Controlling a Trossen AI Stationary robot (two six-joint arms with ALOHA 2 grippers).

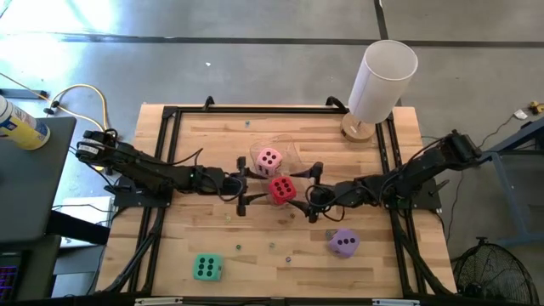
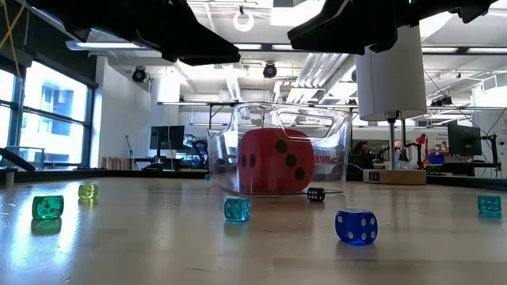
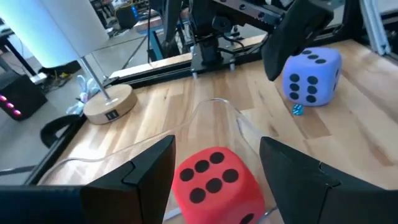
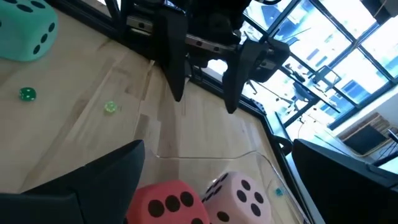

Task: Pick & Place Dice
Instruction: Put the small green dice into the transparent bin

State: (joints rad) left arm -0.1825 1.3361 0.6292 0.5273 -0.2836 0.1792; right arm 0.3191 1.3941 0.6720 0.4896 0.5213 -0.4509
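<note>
Two pincers meet mid-tabletop (image 1: 212,144): we hold our left pincer (image 1: 244,188) part open and empty above the clear bin (image 1: 293,151) where the red and pink dice sit, while our right pincer (image 1: 314,192) waits wide open.

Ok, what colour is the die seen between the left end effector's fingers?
Red with dark pips: the red die lies below, seen between the left end effector fingers, clearest in the left wrist view.
</note>
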